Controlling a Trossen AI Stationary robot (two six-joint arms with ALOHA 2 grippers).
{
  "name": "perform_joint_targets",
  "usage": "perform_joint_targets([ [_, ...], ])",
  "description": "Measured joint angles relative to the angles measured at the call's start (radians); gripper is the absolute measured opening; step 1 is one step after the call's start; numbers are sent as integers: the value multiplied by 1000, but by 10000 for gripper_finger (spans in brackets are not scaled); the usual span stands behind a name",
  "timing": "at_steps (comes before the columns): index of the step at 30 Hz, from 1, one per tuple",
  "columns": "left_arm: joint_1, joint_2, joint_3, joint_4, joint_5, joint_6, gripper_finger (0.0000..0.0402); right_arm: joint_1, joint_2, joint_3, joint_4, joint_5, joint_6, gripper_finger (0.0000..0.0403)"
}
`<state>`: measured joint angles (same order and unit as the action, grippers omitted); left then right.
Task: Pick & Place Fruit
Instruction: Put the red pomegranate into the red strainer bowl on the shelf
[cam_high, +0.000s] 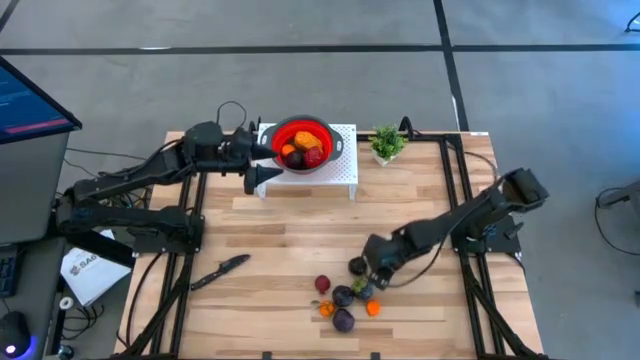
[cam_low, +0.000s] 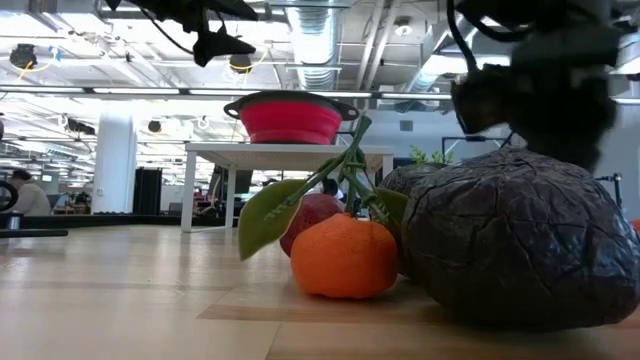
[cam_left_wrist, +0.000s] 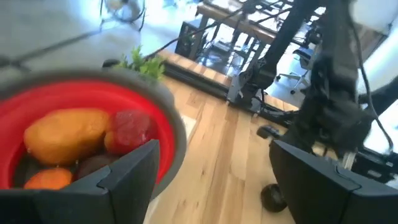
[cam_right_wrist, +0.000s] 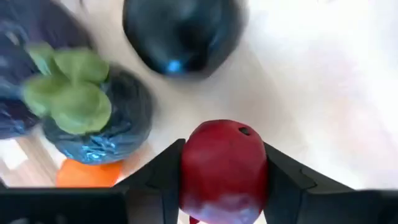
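- Wooden slatted tabletop (cam_high: 270, 250) carries a red collapsible bowl (cam_high: 300, 145) already holding several toy fruits (cam_left_wrist: 65, 134).
- Well away from the bowl, the right gripper (cam_right_wrist: 224, 180) pinches a red round fruit (cam_right_wrist: 224, 165).
- Purple and orange pieces (cam_high: 343, 320) remain.
- The left gripper (cam_left_wrist: 211, 180) hangs spread beside the bowl.

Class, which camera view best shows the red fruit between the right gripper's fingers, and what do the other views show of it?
The right wrist view: the red fruit fills the gap between the right gripper fingers, touching both. In the high view, the gripper covers it. The low view doesn't show it clearly, and the left wrist view misses it.
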<state>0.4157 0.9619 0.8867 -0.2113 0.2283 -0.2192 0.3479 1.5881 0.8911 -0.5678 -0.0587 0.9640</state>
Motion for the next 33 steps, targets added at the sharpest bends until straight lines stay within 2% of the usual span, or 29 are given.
perform_joint_targets([
  [5, -86, 13, 2, 94, 3, 175, 296, -118, -154, 0, 63, 3, -45, 175],
  [9, -177, 47, 3, 175, -45, 299, 296, -251, -245, 0, 292, -13, -55, 190],
  [12, -243, 87, 1, 238, -76, 419, 297, -352, -263, 1, 520, -81, -34, 181],
  [16, -301, 141, 4, 321, -130, 477, 309, -447, -233, 1, 824, -150, 73, 166],
  [23, -297, 226, 11, 394, -170, 448, 357, -515, -107, 2, 1297, -154, 244, 178],
  [28, -292, 265, 12, 500, -248, 443, 369, -512, -2, 1, 1526, -150, 325, 179],
  [33, -297, 300, 12, 525, -272, 443, 356, -504, 76, 1, 1677, -111, 380, 171],
])
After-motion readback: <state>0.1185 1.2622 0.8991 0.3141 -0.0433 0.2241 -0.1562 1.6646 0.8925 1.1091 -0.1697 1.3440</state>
